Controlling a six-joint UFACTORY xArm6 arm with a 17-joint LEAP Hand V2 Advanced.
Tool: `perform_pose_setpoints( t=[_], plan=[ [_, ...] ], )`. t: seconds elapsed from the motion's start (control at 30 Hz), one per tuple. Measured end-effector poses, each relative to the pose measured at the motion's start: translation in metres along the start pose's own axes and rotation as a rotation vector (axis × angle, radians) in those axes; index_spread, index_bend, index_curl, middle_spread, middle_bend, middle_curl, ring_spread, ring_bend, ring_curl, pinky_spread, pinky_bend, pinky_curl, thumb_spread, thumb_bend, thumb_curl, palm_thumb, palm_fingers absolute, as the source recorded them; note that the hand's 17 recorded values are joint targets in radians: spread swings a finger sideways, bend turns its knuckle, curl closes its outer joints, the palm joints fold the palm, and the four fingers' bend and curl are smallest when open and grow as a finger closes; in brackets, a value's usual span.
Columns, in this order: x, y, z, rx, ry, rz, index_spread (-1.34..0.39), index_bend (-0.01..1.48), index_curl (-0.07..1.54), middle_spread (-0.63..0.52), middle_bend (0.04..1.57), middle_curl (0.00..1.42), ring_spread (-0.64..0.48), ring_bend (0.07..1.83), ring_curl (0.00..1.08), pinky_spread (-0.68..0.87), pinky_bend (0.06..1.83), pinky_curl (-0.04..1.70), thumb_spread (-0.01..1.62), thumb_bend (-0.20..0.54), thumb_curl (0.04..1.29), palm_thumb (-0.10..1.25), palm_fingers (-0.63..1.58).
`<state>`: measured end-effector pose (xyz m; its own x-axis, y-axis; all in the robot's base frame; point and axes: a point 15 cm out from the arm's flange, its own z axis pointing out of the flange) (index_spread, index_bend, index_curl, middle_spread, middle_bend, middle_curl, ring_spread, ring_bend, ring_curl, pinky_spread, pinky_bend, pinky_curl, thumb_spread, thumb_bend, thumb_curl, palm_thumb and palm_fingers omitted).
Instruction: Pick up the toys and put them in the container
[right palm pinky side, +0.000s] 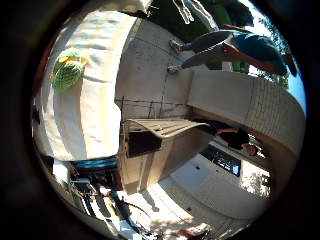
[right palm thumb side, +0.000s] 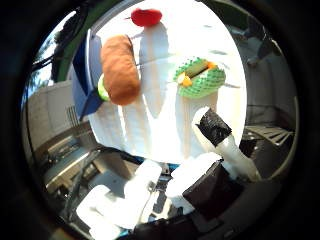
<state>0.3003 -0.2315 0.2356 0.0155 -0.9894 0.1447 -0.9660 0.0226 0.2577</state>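
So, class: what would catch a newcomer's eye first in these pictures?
Probably the long brown plush toy lying on the white tabletop, one end by the blue container. Next, the green knitted toy near the table's middle and the small red toy at its far side. The hand's white and black fingers reach in, holding nothing.

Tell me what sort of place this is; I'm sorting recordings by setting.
Most likely an outdoor patio or yard in sunlight. A white-covered table holding soft toys stands on a paved floor, with a low block wall beside it and blue sky beyond.
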Motion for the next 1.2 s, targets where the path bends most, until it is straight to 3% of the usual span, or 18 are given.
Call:
perform_pose_setpoints(
  t=[0.5,0.63,0.67,0.7,0.8,0.9,1.03,1.2],
  plan=[
    [-0.02,-0.036,0.079,0.001,-0.023,-0.053,-0.16,0.18,0.29,0.03,0.17,0.3,0.26,0.32,0.34,0.42,0.45,0.28,1.14,-0.021,0.36,0.74,0.07],
    [-0.022,-0.039,0.079,-0.001,-0.014,-0.055,-0.12,0.18,0.29,-0.02,0.25,0.33,0.25,0.42,0.34,0.42,0.43,0.25,1.13,-0.02,0.36,0.77,0.38],
    [-0.021,-0.04,0.079,0.001,-0.008,-0.057,-0.16,0.16,0.28,-0.06,0.32,0.36,0.21,0.53,0.38,0.41,0.46,0.25,1.13,-0.021,0.37,0.78,0.58],
    [-0.021,-0.04,0.078,0.002,-0.005,-0.06,-0.17,0.15,0.28,-0.07,0.33,0.36,0.2,0.56,0.38,0.41,0.47,0.25,1.12,-0.019,0.37,0.79,0.62],
    [-0.023,-0.044,0.072,0.012,0.015,-0.079,-0.24,0.05,0.21,-0.12,0.52,0.45,0.14,0.83,0.48,0.39,0.61,0.3,1.11,-0.02,0.37,0.8,0.82],
    [-0.027,-0.047,0.067,0.02,0.025,-0.095,-0.33,0.11,0.15,-0.17,0.7,0.56,0.09,1.1,0.6,0.39,0.76,0.38,1.09,-0.012,0.39,0.85,0.98],
    [-0.027,-0.047,0.045,0.064,0.04,-0.093,-0.43,0.21,0.11,-0.21,0.84,0.66,0.03,1.2,0.67,0.37,1.05,0.5,1.08,-0.011,0.41,0.89,1.14],
    [-0.031,-0.021,0.017,0.022,0.013,-0.06,-0.6,0.39,0.09,-0.25,0.98,0.81,-0.04,1.26,0.75,0.3,1.31,0.66,1.08,0.0,0.48,0.98,1.1]
  ],
)
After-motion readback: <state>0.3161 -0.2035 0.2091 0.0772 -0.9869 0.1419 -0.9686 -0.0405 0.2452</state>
